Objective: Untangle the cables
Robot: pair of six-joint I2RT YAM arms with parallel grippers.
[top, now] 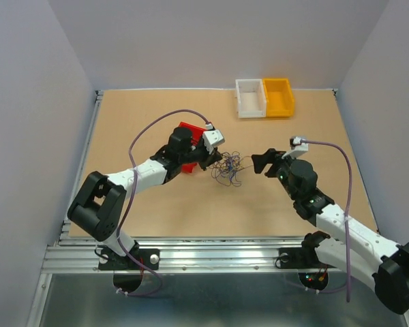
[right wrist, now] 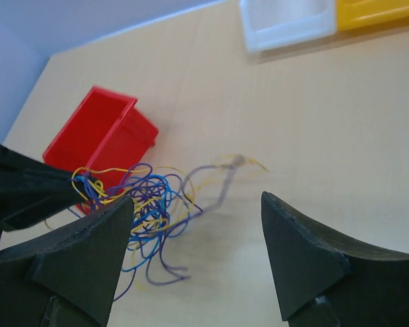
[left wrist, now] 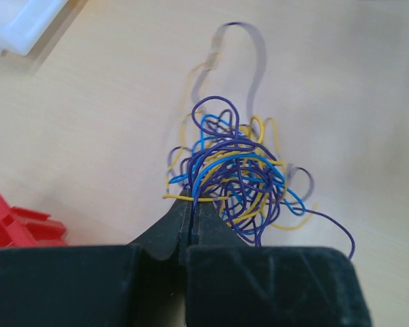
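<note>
Purple, blue, yellow hair-thin cables form one tangle, unseparated; left fingers pinch it, right fingers released.

Top view: cables too small to split strand by strand; red bin mostly hidden behind left arm; right arm cut off at 4 o'clock. Left wrist: white bin clipped at 11 o'clock, red bin clipped at 8; cable loop at 12 blurred; strands vanish between pinched left gripper tips. Right wrist: white bin and yellow bin cut at 12–1; right gripper finger at 7 hides part of the clump; one strand at centre smeared.
</note>
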